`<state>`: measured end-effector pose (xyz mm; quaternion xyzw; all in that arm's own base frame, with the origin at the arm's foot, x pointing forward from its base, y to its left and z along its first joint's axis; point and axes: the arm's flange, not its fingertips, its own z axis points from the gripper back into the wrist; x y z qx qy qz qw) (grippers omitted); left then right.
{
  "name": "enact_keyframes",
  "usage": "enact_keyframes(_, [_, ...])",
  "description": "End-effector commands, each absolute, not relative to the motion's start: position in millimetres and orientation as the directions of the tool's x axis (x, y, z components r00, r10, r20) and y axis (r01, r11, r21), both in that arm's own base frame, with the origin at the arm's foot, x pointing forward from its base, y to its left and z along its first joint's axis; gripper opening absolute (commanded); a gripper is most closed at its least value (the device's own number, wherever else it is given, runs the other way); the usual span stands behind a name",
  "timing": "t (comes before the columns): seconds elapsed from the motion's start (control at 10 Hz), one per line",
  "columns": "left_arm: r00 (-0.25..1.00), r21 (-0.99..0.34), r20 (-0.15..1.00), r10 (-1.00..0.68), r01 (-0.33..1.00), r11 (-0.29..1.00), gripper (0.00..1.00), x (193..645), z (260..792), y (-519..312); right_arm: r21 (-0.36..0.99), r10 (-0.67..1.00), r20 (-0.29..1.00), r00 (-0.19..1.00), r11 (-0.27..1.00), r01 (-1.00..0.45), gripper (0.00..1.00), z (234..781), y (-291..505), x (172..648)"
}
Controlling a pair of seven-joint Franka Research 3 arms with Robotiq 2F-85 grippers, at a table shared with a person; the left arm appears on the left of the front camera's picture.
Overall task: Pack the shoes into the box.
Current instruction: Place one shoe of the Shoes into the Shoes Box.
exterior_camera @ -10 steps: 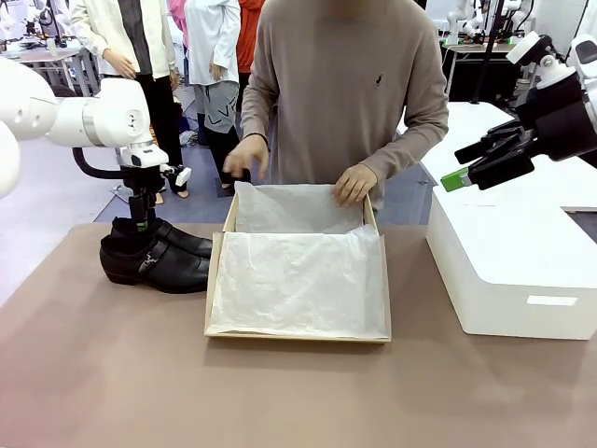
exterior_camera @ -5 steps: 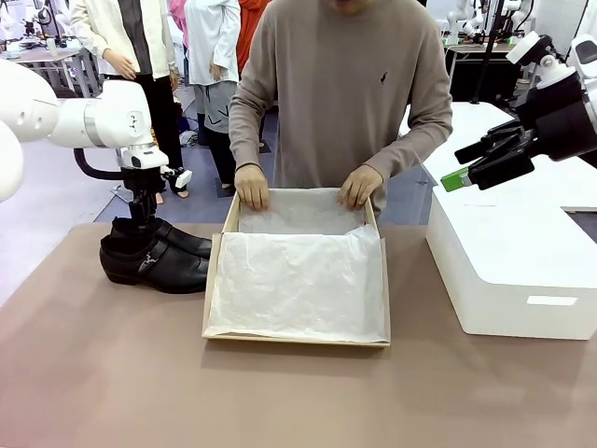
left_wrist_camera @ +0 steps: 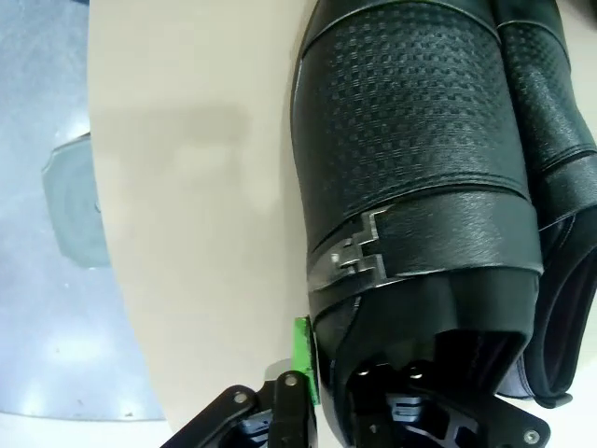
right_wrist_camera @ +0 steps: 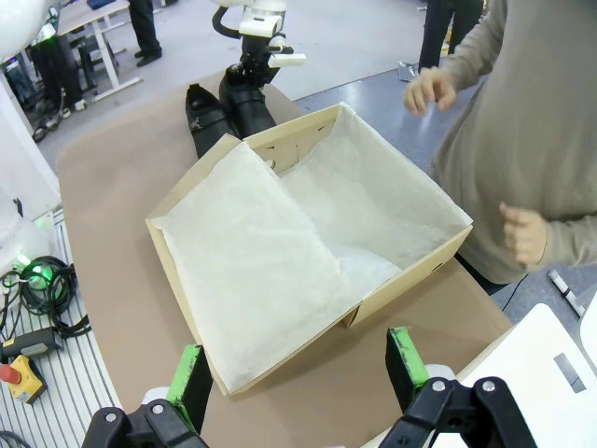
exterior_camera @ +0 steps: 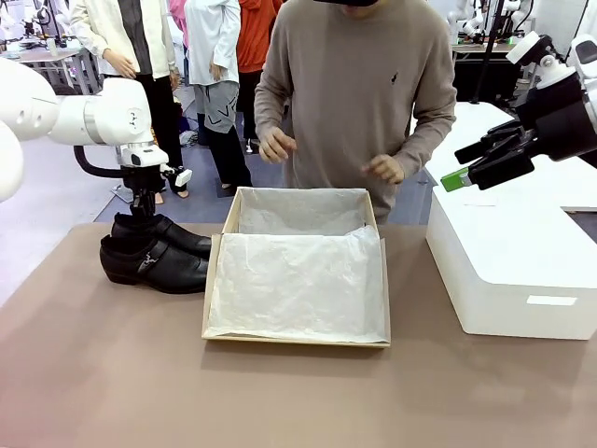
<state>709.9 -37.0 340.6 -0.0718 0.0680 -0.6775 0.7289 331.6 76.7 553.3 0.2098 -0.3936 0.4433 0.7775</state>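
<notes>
Nearest the camera, the table (exterior_camera: pixel 298 401) lies bare in front of the box (exterior_camera: pixel 212 291), which sits open with white tissue paper (exterior_camera: pixel 298 280) spread across it. Just left of the box the 2 shoes (exterior_camera: pixel 154 254) stand side by side, toes toward it. The left gripper (exterior_camera: pixel 142 220) comes down on the heel end of the farther shoe (exterior_camera: pixel 163 271). Its jaws are drawn in narrow across the heel collar, 1 green pad (left_wrist_camera: pixel 301 359) flat against the outer wall below the buckle (left_wrist_camera: pixel 359 257). To do this well, the pinch should be firm on the collar before lifting. The lift should go straight up, since a toe-heavy shoe will likely droop, and it must clear the box's left wall before moving over the tissue. Right of the box, above the white block (exterior_camera: pixel 508 271), the right gripper (exterior_camera: pixel 457 165) hangs with its jaws spread wide and empty. Behind the box the person's hands (exterior_camera: pixel 277 145) are raised off its far rim. The inner finger is lost inside the shoe's opening, so how deep it bites cannot be judged. The farther shoe is largely hidden by the nearer one, and the tissue hides the box's floor.
</notes>
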Motion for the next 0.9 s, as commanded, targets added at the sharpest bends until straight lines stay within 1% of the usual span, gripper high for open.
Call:
enact_keyframes(0.0, [0.054, -0.181, -0.020, -0.998, 0.982, 0.056, 0.00, 713, 341, -33, -0.025, 0.520, 0.806, 0.282, 0.507, -0.862, 1.00, 553, 77, 334])
enact_keyframes(0.4, [0.078, -0.150, -0.077, -0.994, 0.985, 0.089, 0.00, 710, 343, -32, -0.025, 0.520, 0.806, 0.282, 0.507, -0.862, 1.00, 553, 77, 334])
enact_keyframes(0.5, [0.081, -0.145, -0.073, -0.994, 0.985, 0.091, 0.00, 709, 346, -30, -0.025, 0.520, 0.806, 0.282, 0.507, -0.862, 1.00, 553, 77, 334])
enact_keyframes(0.6, [0.086, -0.101, -0.028, -0.996, 0.991, 0.088, 0.00, 707, 354, -25, -0.025, 0.520, 0.806, 0.282, 0.507, -0.862, 1.00, 553, 77, 334])
enact_keyframes(0.7, [0.106, -0.080, -0.013, -0.994, 0.991, 0.106, 0.00, 706, 364, -20, -0.025, 0.520, 0.806, 0.282, 0.507, -0.862, 1.00, 553, 77, 334])
enact_keyframes(0.8, [0.152, -0.049, -0.010, -0.988, 0.987, 0.153, 0.00, 705, 376, -14, -0.025, 0.520, 0.806, 0.282, 0.507, -0.862, 1.00, 553, 77, 334])
